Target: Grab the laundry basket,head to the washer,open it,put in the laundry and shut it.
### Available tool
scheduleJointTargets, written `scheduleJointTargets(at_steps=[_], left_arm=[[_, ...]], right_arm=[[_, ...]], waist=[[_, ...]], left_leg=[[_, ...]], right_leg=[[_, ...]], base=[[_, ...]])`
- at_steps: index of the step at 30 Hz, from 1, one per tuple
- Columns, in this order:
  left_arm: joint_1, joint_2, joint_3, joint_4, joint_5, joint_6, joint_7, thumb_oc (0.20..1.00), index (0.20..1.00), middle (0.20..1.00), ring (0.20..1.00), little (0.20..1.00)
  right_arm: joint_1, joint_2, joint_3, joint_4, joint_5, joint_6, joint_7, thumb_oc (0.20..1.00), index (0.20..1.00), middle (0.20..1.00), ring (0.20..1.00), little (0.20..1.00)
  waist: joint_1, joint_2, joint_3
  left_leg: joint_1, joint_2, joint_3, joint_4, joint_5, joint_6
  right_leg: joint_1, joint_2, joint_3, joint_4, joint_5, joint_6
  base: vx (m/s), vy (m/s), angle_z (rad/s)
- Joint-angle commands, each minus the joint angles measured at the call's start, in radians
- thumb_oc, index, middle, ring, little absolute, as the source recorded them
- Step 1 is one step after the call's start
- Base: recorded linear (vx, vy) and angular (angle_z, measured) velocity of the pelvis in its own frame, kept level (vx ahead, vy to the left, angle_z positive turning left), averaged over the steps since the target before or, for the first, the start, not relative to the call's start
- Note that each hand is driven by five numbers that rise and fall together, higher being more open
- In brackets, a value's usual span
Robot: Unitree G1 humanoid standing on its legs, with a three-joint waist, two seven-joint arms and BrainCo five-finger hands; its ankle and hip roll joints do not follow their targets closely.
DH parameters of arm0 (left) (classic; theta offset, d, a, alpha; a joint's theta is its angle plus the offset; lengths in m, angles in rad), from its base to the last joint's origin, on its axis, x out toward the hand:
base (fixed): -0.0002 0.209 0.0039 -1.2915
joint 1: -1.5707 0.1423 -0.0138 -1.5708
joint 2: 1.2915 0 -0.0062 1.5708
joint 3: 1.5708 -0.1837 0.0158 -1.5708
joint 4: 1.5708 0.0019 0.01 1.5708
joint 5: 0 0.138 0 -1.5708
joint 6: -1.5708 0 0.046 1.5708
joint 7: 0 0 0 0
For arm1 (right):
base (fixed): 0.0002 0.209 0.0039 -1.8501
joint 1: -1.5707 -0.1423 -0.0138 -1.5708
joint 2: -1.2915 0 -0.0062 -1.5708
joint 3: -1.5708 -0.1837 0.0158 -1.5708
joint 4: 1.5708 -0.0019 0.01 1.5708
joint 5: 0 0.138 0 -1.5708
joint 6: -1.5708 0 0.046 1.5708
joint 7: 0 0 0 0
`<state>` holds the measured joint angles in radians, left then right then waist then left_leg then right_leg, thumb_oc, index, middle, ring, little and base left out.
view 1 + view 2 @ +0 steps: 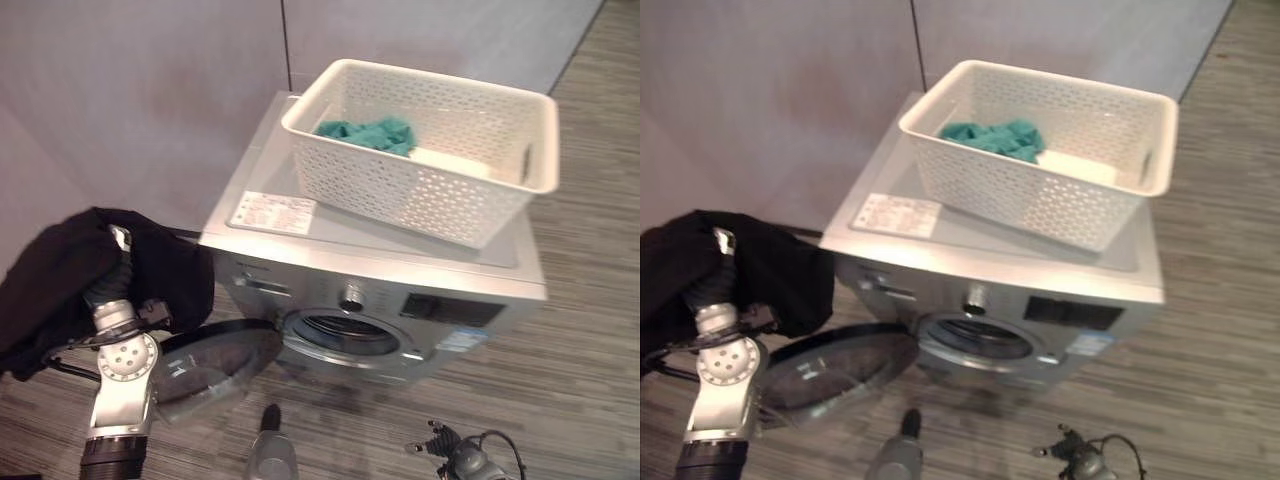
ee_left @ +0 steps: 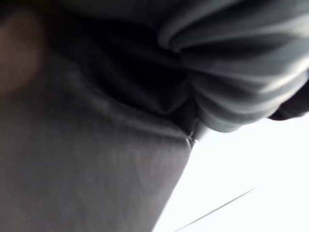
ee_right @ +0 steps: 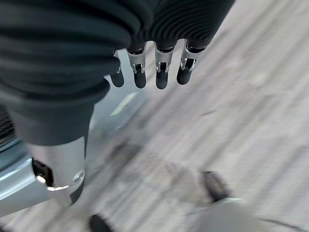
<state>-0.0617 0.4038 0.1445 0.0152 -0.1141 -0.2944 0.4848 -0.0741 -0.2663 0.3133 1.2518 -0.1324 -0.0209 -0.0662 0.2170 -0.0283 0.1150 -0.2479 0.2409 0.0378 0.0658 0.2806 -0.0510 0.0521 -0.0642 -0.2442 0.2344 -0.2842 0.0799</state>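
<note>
Silver front-loading washer [image 1: 400, 260] stands against a pale wall [image 1: 130, 100] on a striped grey wood-grain floor [image 1: 590, 330]. White perforated laundry basket [image 1: 430, 150] sits on the washer's lid, toward the far right corner, tilted a little across it. Inside the basket: a crumpled teal cloth [image 1: 368, 133] at the far side and the bare white bottom [image 1: 450, 162] beside it. White instruction label [image 1: 272, 212] stuck flat on the lid's near left corner; rows of small print and pictograms, too small to read. Control panel along the front carries a round dial [image 1: 351, 296], a dark display [image 1: 450, 310] to its right and a small sticker at the right end, unreadable. Round door [image 1: 215, 365] hangs swung wide to the left, drum opening [image 1: 345, 335] exposed. Left hand [image 1: 112, 262] raised at the washer's left, buried in a bundle of black cloth [image 1: 70, 280]; fingers closed on it. Left wrist view shows dark folds pressed close. Right hand [image 3: 149, 67] low over the floor in its wrist view, fingers straight and side by side, holding nothing.
</note>
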Motion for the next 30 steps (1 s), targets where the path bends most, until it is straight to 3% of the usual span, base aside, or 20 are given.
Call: scheduleJointTargets(at_steps=[1,2,3,4,8,11,16,18,21,22,24,26,28,30], left_arm=[[-0.134,0.039,0.029,-0.091,-0.020,-0.051,-0.013,0.200,0.200,0.200,0.200,0.200],[-0.122,0.032,0.034,-0.092,-0.031,-0.050,-0.020,0.200,0.200,0.200,0.200,0.200],[-0.122,0.031,0.034,-0.093,-0.031,-0.050,-0.021,0.200,0.200,0.200,0.200,0.200],[-0.095,0.030,0.046,-0.097,-0.033,-0.047,-0.033,0.200,0.200,0.200,0.200,0.200],[-0.056,0.016,0.049,-0.102,-0.060,-0.043,-0.054,0.200,0.200,0.200,0.200,0.200],[0.023,-0.008,-0.016,-0.153,-0.082,-0.021,-0.143,0.200,0.200,0.200,0.200,0.200],[0.189,0.001,-0.240,-0.138,-0.137,0.020,-0.370,0.200,0.200,0.200,0.200,0.200],[0.210,0.001,-0.281,-0.113,-0.152,0.024,-0.404,0.200,0.200,0.200,0.200,0.200],[0.236,0.041,-0.457,0.042,-0.096,0.058,-0.499,0.200,0.200,0.200,0.200,0.200],[0.234,0.040,-0.459,0.045,-0.096,0.057,-0.498,0.200,0.200,0.200,0.200,0.200],[0.212,0.060,-0.570,0.154,-0.042,0.070,-0.548,0.200,0.200,0.200,0.200,0.200],[0.200,0.054,-0.590,0.178,-0.049,0.075,-0.550,0.200,0.200,0.200,0.200,0.200],[0.181,0.032,-0.609,0.217,-0.080,0.085,-0.549,0.200,0.200,0.200,0.200,0.200],[0.138,-0.048,-0.632,0.307,-0.196,0.103,-0.535,0.200,0.200,0.200,0.200,0.200]], right_arm=[[-0.002,-0.047,0.006,-0.019,0.031,-0.011,-0.037,1.000,1.000,1.000,1.000,1.000],[0.004,-0.052,0.007,-0.014,0.028,-0.007,-0.036,1.000,1.000,1.000,1.000,1.000],[0.004,-0.052,0.007,-0.015,0.028,-0.007,-0.036,1.000,1.000,1.000,1.000,1.000],[0.023,-0.057,-0.009,-0.002,0.026,-0.008,-0.035,1.000,1.000,1.000,1.000,1.000],[0.070,-0.056,-0.045,0.014,0.045,-0.011,-0.028,1.000,1.000,1.000,1.000,1.000],[0.080,-0.041,-0.091,0.021,0.103,-0.016,-0.036,1.000,1.000,1.000,1.000,1.000],[0.031,-0.032,-0.070,0.024,0.102,-0.026,-0.032,1.000,1.000,1.000,1.000,1.000],[0.019,-0.032,-0.068,0.023,0.102,-0.028,-0.034,1.000,1.000,1.000,1.000,1.000],[-0.014,-0.025,-0.043,-0.001,0.112,-0.041,-0.040,1.000,1.000,1.000,1.000,1.000],[-0.015,-0.026,-0.044,-0.002,0.112,-0.041,-0.040,1.000,1.000,1.000,1.000,1.000],[-0.020,-0.023,-0.022,-0.010,0.114,-0.047,-0.041,1.000,1.000,1.000,1.000,1.000],[-0.021,-0.021,-0.016,-0.010,0.114,-0.048,-0.043,1.000,1.000,1.000,1.000,1.000],[-0.018,-0.016,-0.007,-0.012,0.116,-0.048,-0.044,1.000,1.000,1.000,1.000,1.000],[-0.021,0.006,0.018,-0.017,0.122,-0.046,-0.050,1.000,1.000,1.000,1.000,1.000]], waist=[[-0.040,0.012,0.058],[-0.042,0.006,0.057],[-0.043,0.011,0.055],[-0.045,0.000,0.047],[-0.061,0.012,0.021],[-0.060,0.017,0.023],[-0.039,0.030,0.039],[-0.035,0.034,0.039],[-0.039,0.029,0.057],[-0.038,0.033,0.055],[-0.050,0.031,0.069],[-0.054,0.034,0.070],[-0.062,0.034,0.079],[-0.077,0.024,0.102]], left_leg=[[-0.096,-0.001,0.004,0.007,-0.093,-0.071],[-0.073,-0.018,-0.025,0.038,-0.136,-0.065],[-0.078,-0.016,-0.028,0.042,-0.136,-0.063],[-0.055,-0.063,-0.091,0.063,-0.179,-0.062],[-0.063,-0.058,-0.094,0.041,-0.141,-0.062],[-0.068,-0.062,-0.095,0.055,-0.126,-0.068],[-0.052,-0.059,-0.102,0.050,-0.118,-0.060],[-0.052,-0.054,-0.102,0.043,-0.110,-0.058],[-0.049,-0.052,-0.099,0.032,-0.104,-0.055],[-0.052,-0.049,-0.101,0.030,-0.099,-0.054],[-0.048,-0.047,-0.098,0.018,-0.102,-0.053],[-0.052,-0.044,-0.100,0.013,-0.097,-0.051],[-0.059,-0.043,-0.103,0.009,-0.095,-0.050],[-0.076,-0.041,-0.102,0.005,-0.093,-0.050]], right_leg=[[0.051,-0.035,-0.036,-0.001,-0.024,-0.032],[0.043,-0.040,-0.043,0.005,-0.022,-0.034],[0.043,-0.036,-0.045,0.001,-0.017,-0.033],[0.047,-0.042,-0.039,-0.004,-0.016,-0.035],[0.045,-0.031,-0.044,-0.006,-0.005,-0.039],[0.059,-0.031,-0.054,0.013,-0.022,-0.051],[0.064,-0.025,-0.041,0.008,-0.014,-0.048],[0.061,-0.020,-0.039,0.004,-0.008,-0.048],[0.060,-0.019,-0.041,0.009,-0.017,-0.046],[0.058,-0.016,-0.042,0.005,-0.012,-0.046],[0.045,-0.018,-0.039,0.016,-0.021,-0.044],[0.036,-0.014,-0.038,0.017,-0.016,-0.043],[0.021,-0.014,-0.041,0.024,-0.016,-0.044],[-0.013,-0.020,-0.044,0.043,-0.019,-0.044]], base=[[-0.25,-0.076,0.86],[-0.25,-0.069,0.77],[-0.10,-0.026,0.13],[-0.05,0.010,-0.06],[0.00,0.034,0.11],[0.02,0.000,0.08],[-0.01,-0.001,-0.02],[-0.01,-0.010,-0.08],[0.00,-0.018,-0.03],[-0.02,-0.011,0.05],[0.00,0.000,0.00],[0.00,0.000,0.00],[-0.02,-0.002,0.00],[-0.06,-0.005,0.04]])
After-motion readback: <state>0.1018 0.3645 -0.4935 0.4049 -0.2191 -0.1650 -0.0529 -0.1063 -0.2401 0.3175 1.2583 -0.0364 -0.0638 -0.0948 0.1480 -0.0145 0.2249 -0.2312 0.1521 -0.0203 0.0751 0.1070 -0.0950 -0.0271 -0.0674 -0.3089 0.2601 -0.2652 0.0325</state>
